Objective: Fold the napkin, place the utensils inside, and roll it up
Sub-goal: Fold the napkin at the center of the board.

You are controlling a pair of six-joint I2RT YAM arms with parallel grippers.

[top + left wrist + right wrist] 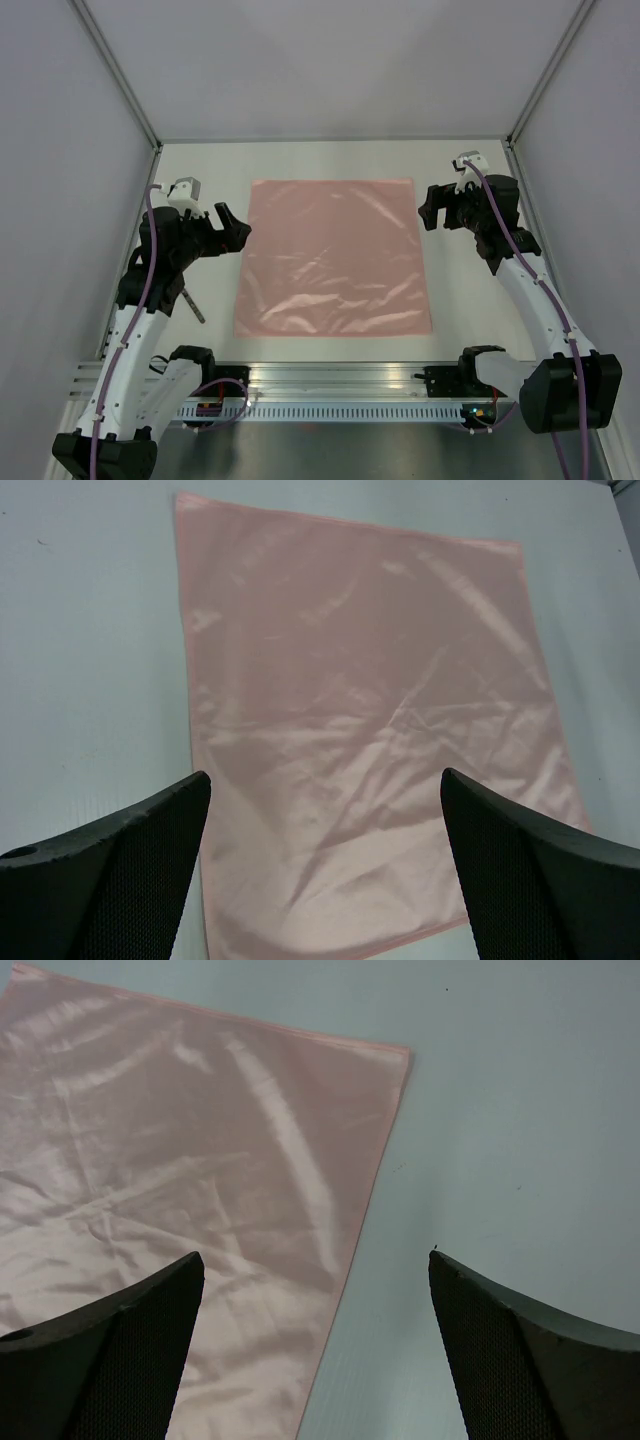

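The pale pink napkin (332, 258) lies flat and unfolded in the middle of the table, slightly wrinkled. It also shows in the left wrist view (370, 710) and the right wrist view (180, 1190). My left gripper (232, 225) hovers open and empty just off the napkin's left edge. My right gripper (430, 205) hovers open and empty just off the napkin's far right corner. One slim dark grey utensil (193, 304) lies on the table at the near left, partly hidden under my left arm.
The white table (330, 160) is walled by grey panels at the left, back and right. A metal rail (340, 378) with the arm bases runs along the near edge.
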